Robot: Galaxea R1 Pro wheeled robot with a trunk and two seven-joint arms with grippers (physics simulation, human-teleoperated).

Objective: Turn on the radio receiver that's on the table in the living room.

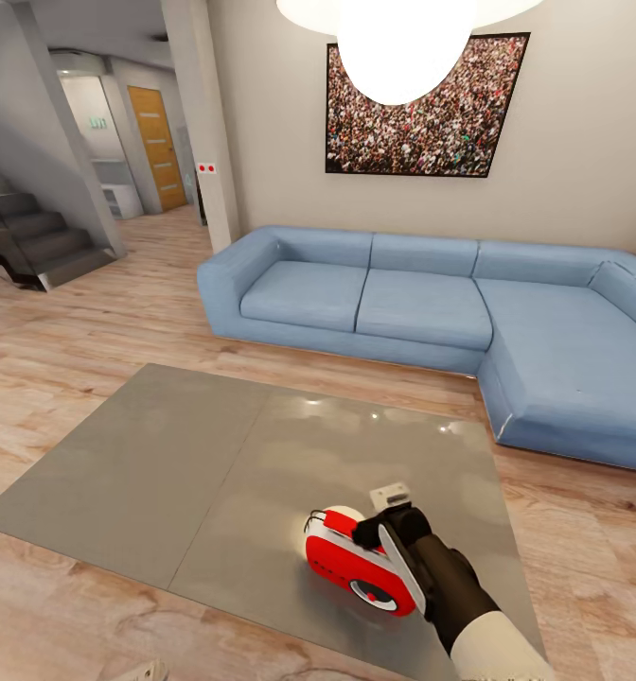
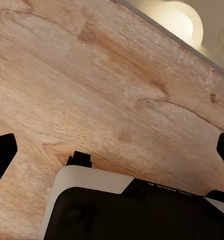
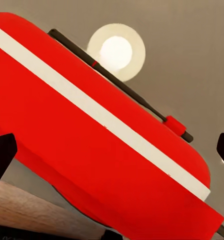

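Radio receiver (image 1: 361, 567) near desk (image 1: 167, 473) front edge, sofa (image 1: 422, 303) well beyond. Right gripper (image 1: 394, 520) pressed over radio top, jaws wide. Left gripper (image 2: 112, 150) over floor, jaws wide. Risk: shoving radio off the edge.

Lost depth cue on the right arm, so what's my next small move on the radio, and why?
Probably ease the right gripper a little closer onto the radio receiver. It sits near the table front edge, the radio lies across the space between the open fingertips in the right wrist view, but contact cannot be told.
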